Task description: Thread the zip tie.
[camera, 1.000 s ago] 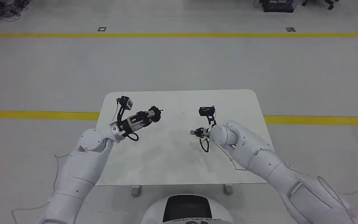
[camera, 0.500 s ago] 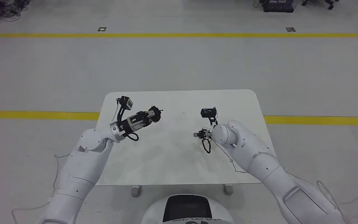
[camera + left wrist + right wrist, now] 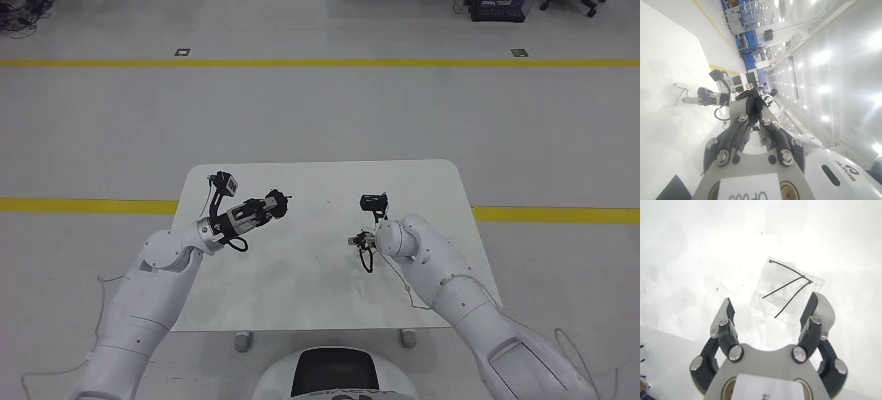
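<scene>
The right arm has swung its elbow in toward the robot's middle over the past second, while the right gripper (image 3: 771, 297) has barely shifted and hangs low over the white tabletop (image 3: 320, 290), fingers spread wide. Just ahead of its fingertips, three zip ties (image 3: 783, 287) lie crossed in a clear tray (image 3: 768, 311). The left arm has not moved. The left gripper (image 3: 751, 91) is raised well apart on the other side, clenched on what looks like a bunched black thing, its bulk sticking out around its fingertips
</scene>
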You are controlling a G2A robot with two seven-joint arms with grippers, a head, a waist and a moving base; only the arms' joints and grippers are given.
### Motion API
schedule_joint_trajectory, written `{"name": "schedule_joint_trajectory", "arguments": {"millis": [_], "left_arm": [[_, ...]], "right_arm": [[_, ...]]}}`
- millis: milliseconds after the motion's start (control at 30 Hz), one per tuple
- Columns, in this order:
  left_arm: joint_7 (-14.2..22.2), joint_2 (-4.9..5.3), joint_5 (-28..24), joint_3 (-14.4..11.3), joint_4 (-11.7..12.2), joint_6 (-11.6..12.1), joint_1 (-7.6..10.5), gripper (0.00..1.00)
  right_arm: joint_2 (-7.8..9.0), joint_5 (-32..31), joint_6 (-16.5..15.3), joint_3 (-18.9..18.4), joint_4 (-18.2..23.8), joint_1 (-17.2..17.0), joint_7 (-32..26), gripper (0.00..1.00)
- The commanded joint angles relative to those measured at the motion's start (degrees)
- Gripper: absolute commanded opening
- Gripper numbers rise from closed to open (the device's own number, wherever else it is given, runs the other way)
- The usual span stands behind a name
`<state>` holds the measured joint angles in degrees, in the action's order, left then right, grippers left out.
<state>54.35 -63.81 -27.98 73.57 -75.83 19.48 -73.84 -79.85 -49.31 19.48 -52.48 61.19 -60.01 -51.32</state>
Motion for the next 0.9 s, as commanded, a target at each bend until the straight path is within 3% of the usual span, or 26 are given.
{"name": "schedule_joint_trajectory", "arguments": {"millis": [0,67,867], "left_arm": [[0.0,0.0,0.0,0.0,0.0,0.0,0.0,0.0],[0.0,0.0,0.0,0.0,0.0,0.0,0.0,0.0],[0.0,0.0,0.0,0.0,0.0,0.0,0.0,0.0]], "right_arm": [[-0.66,-1.37,0.0,-1.07,0.16,-0.47,-0.2,0.6],[-1.27,-2.78,0.0,-1.99,0.28,-0.92,-0.46,0.5],[-9.19,-18.87,0.0,-13.68,-3.41,-3.18,-4.86,0.43]]}}
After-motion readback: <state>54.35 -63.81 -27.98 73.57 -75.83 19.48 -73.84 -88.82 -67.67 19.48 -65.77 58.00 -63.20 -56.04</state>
